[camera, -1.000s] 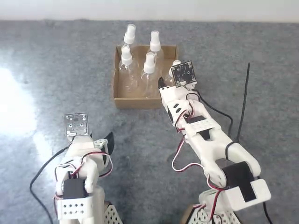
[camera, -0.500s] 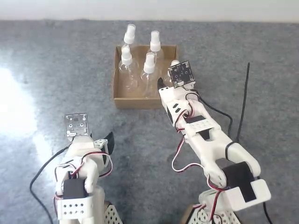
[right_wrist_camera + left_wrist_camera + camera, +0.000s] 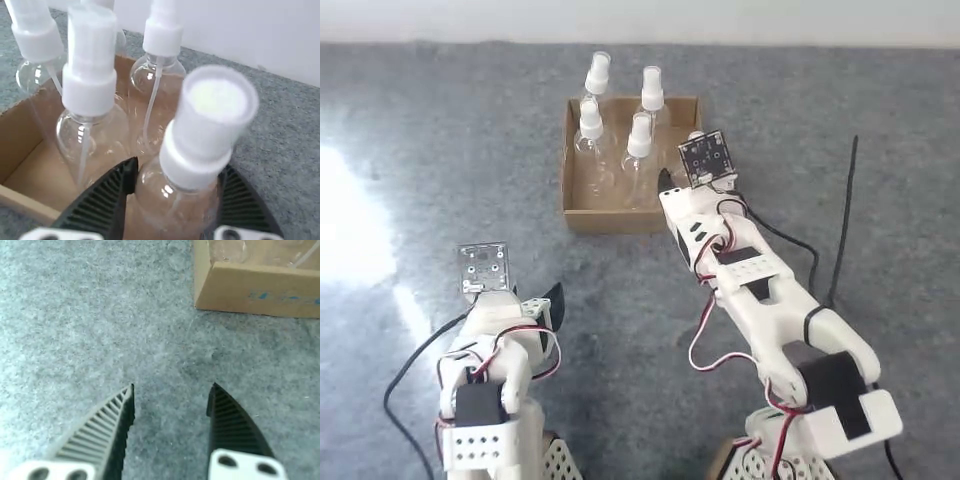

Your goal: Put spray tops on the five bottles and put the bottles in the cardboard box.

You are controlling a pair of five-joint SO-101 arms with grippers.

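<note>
The cardboard box (image 3: 615, 218) holds several clear bottles with white spray tops, among them a near pair (image 3: 591, 140) (image 3: 640, 150) and a far pair (image 3: 597, 75) (image 3: 652, 95). My right gripper (image 3: 172, 185) is part open around a fifth capped bottle (image 3: 200, 145), upright at the box's near right corner beside the others (image 3: 90, 115). In the high view that bottle's top (image 3: 695, 136) peeks out behind the right wrist. My left gripper (image 3: 171, 392) hangs open over bare table, a little short of the box's near left corner (image 3: 250, 287).
The grey table (image 3: 440, 170) lies open to the left of the box and in front of it. A black cable (image 3: 840, 230) runs along the right side. The left arm (image 3: 490, 340) rests near the front edge.
The right arm has stayed in place, but its gripper has opened a little wider around the bottle. The left arm has stayed still.
</note>
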